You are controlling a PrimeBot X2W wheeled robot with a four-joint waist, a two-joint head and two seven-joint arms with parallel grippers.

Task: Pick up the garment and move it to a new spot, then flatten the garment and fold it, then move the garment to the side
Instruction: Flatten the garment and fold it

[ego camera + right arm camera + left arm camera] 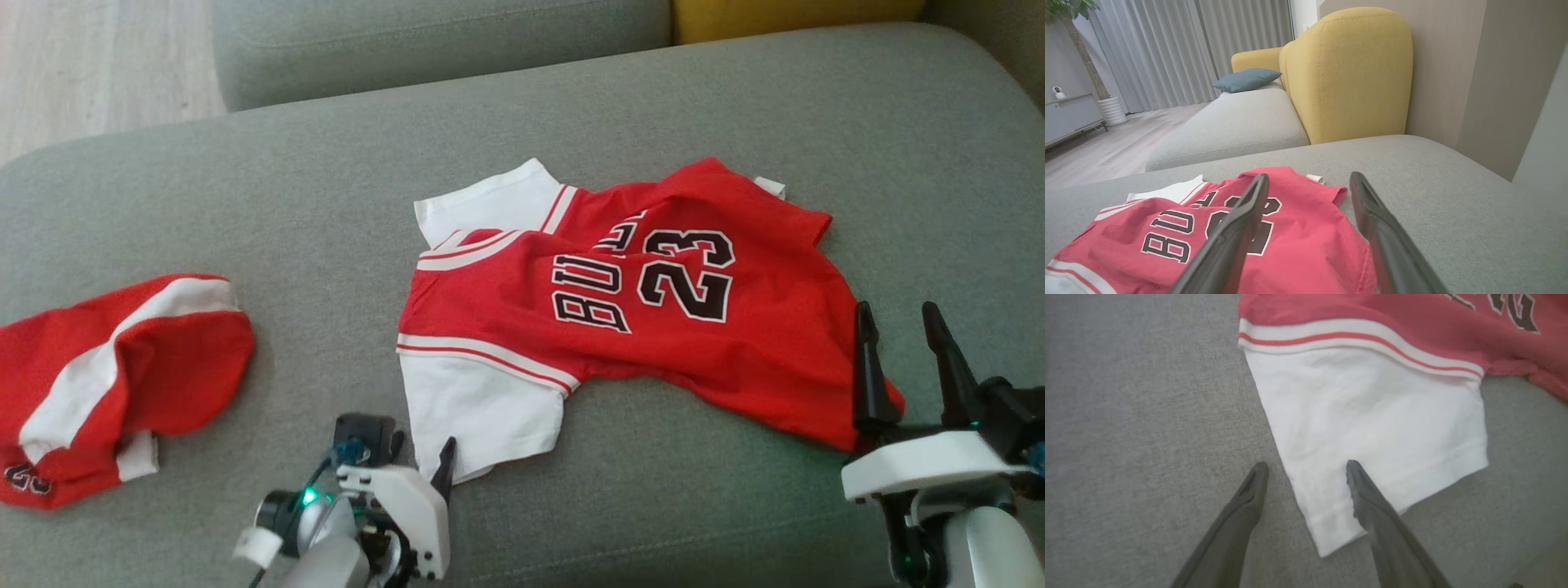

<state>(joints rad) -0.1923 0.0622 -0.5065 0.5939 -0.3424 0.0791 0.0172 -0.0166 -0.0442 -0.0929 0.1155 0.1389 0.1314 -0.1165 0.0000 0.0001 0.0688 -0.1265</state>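
Grey cushion [245, 204] spreads past jersey [653, 327]; left claw [1306, 465] wide astride sleeve edge [1284, 469], right claw [898, 314] wide.

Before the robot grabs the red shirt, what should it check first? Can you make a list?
1. Left gripper open: ok, its jaws stand wide apart.
2. Right gripper open: ok.
3. Left gripper lined up with the white sleeve: ok, it straddles the sleeve's edge.
4. Right gripper touching the red jersey: cannot tell; it stands by the hem's corner.
5. Jersey lying flat: not ok, it is wrinkled and bunched on the grey cushion.
6. Red shorts out of the way: ok, they lie apart, off to the left.
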